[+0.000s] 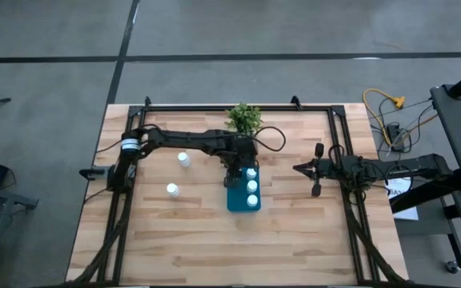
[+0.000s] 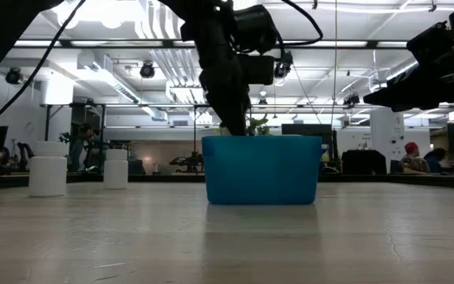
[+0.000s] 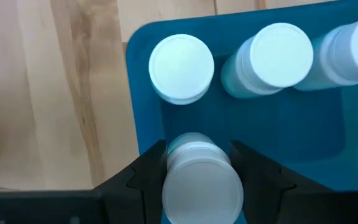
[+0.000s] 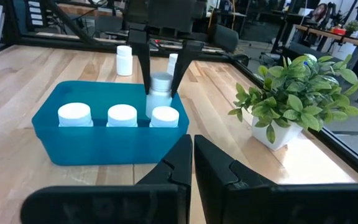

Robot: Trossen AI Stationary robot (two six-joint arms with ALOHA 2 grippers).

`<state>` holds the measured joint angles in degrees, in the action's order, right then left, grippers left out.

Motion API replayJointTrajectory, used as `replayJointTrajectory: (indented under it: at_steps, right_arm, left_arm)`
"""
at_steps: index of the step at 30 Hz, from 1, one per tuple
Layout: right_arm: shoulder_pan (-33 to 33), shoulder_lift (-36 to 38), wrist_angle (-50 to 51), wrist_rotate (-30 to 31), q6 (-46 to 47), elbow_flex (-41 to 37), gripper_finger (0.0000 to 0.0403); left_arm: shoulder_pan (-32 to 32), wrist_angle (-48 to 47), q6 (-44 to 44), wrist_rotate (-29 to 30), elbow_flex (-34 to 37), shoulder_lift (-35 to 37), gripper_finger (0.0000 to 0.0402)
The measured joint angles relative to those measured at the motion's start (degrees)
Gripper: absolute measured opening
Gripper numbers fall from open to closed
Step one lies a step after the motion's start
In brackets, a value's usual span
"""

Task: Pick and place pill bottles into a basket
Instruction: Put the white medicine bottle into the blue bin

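The left gripper (image 3: 199, 180) is clamped on a pill bottle (image 3: 201, 177), one finger on each side of it, and hangs over the end of the teal basket (image 1: 236, 202) that sits closest to the potted plant (image 1: 244, 118), near the middle of the table (image 1: 294, 248). From the right wrist view the bottle looks partly lowered below the rim, with its cap sticking up above it.

Three bottles already stand in a row inside the basket: one (image 3: 181, 67), a second (image 3: 281, 55) and a third (image 3: 353, 50). Two more wait on the bare wood toward the table's left edge: a fourth (image 1: 183, 159) and a fifth (image 1: 171, 190).

What could go wrong: the held bottle sits right beside the nearest standing one, so if it goes down at a tilt it probably clips that cap and knocks it over like a domino. Letting go too high could also make it bounce and land on its side. The fingers are close to the basket wall too, so spreading them might nudge the whole basket, which looks light.

The right gripper (image 4: 192, 163) is fully closed with nothing in it, parked near the table's right edge, well clear.
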<state>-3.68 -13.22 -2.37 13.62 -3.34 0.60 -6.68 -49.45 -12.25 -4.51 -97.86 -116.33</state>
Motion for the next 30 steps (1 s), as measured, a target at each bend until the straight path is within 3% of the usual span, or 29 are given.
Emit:
replayJointTrajectory:
  at_steps: [30]
  right_arm:
    - [0.0, -0.1, 0.0, 0.0, 0.2, 0.0, 0.0008]
  left_arm:
    - [0.0, 1.5, 1.4, 0.0, 1.6, 0.0, 0.0163]
